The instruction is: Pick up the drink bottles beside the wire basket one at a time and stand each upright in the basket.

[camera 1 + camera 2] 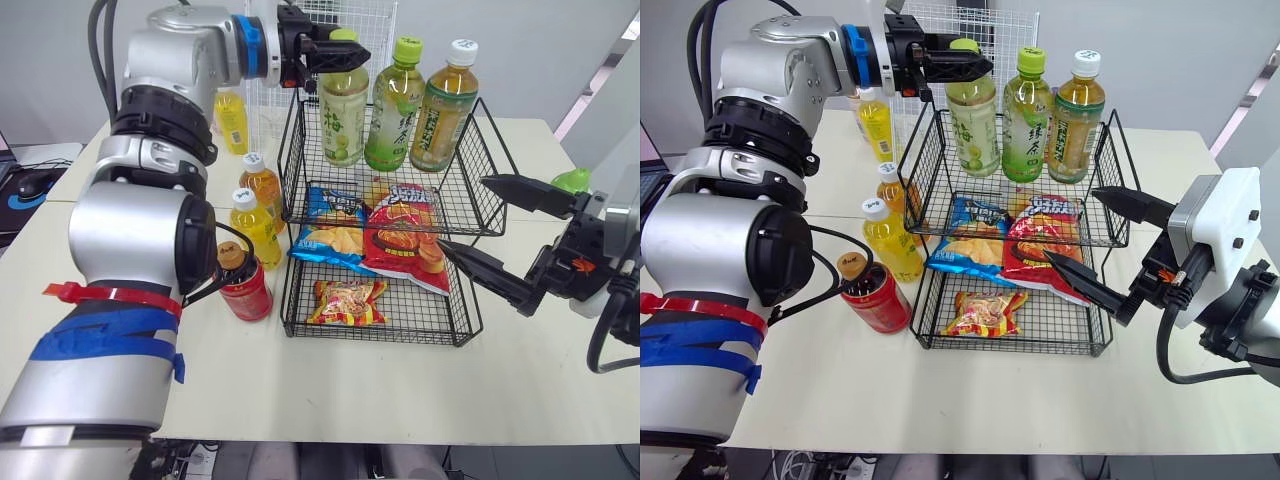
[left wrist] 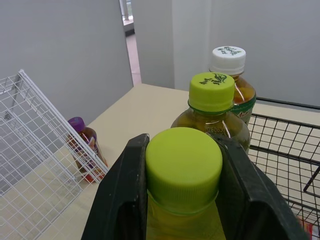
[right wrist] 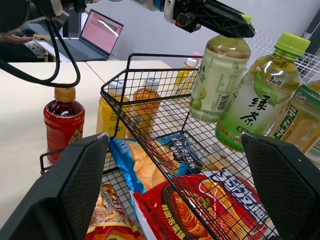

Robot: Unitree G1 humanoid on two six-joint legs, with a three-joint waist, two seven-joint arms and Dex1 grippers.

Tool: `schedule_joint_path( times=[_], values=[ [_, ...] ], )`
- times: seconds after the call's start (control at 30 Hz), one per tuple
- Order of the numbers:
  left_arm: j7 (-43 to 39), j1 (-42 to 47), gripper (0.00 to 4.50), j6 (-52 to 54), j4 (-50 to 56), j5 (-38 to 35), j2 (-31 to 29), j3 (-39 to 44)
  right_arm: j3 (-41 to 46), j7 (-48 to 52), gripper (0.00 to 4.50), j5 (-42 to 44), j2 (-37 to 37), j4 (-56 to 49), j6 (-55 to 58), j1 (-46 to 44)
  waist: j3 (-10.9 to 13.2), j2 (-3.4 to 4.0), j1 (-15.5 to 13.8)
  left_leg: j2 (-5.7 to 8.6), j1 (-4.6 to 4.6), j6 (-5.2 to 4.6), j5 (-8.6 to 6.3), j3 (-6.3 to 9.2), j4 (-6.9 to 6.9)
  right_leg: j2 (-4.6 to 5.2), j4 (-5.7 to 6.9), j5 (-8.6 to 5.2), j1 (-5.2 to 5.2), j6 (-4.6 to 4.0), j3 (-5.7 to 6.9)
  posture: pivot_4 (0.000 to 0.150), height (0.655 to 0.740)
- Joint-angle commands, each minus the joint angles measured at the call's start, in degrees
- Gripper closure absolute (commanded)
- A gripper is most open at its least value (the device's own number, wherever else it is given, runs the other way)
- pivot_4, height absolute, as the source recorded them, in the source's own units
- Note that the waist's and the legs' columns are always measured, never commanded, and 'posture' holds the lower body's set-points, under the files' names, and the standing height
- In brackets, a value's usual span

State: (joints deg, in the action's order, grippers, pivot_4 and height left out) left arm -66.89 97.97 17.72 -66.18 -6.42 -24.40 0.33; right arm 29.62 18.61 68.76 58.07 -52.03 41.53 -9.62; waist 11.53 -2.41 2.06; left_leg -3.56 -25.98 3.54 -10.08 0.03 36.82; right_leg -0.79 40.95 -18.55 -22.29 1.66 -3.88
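The left pincer [image 1: 348,52] pinched the green cap of a pale bottle [image 1: 343,120], which stood upright at the left end of the basket's [image 1: 497,136] top tier, just beside two tea bottles [image 1: 392,112]. The right pincer [image 1: 462,212] hung spread at the basket's front right. Yellow bottles [image 1: 255,228] and a red bottle [image 1: 243,285] stood on the bench [image 1: 400,392] left of the basket.

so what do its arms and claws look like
Left arm: rounded silver shells, black joints, blue wrist ring, red tie, blue tape, black cables. Right arm: white boxy wrist, black cable. Left claw and right claw: two tapered black fingers each.
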Motion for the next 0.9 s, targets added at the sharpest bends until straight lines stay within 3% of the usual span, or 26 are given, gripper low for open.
schedule_joint_path(
  times=[0.03,0.33,0.7,0.83,0.9],
  values=[
    [0.9,1.1,2.8,-2.0,0.1,0.2,0.0,1.0,0.7,-0.2,0.0,-0.1,0.7,-0.3,-1.4,-0.3,0.0,0.0,0.0,0.0,0.0,0.0,0.0,0.0,0.0,0.0,0.0,0.0,0.0,0.0,0.0,0.15,0.736],
    [-2.8,1.6,0.02,-2.0,1.3,-0.2,-2.0,1.1,-0.2,0.5,0.0,-0.8,0.8,0.8,-1.6,-1.2,0.0,0.0,0.0,0.0,0.0,0.0,0.0,0.0,0.01,0.0,0.01,0.0,0.0,0.0,0.01,0.15,0.736],
    [-8.4,-1.0,0.02,0.5,9.7,-1.3,-12.7,2.3,-1.4,2.2,0.0,-1.7,0.4,2.4,-2.3,-1.6,0.0,0.02,0.2,-0.02,0.04,0.0,0.0,0.0,0.04,0.01,0.04,0.0,0.02,0.0,-0.01,0.15,0.736],
    [-13.7,-8.5,0.02,4.2,19.3,-3.3,-20.9,3.7,-4.7,6.9,0.0,-4.5,1.3,3.3,-3.0,-3.1,0.0,0.08,0.9,-0.05,0.1,0.0,0.0,-0.02,0.01,0.0,0.07,0.01,0.02,-0.01,-0.03,0.15,0.736],
    [-12.4,-13.1,0.02,7.3,25.2,-4.8,-24.1,5.7,-6.7,9.5,0.0,-6.2,1.2,3.4,-3.9,-4.0,0.0,0.08,1.1,-0.09,0.13,0.01,0.0,-0.02,-0.03,-0.01,0.09,0.0,0.02,-0.02,-0.02,0.15,0.736]
  ],
)
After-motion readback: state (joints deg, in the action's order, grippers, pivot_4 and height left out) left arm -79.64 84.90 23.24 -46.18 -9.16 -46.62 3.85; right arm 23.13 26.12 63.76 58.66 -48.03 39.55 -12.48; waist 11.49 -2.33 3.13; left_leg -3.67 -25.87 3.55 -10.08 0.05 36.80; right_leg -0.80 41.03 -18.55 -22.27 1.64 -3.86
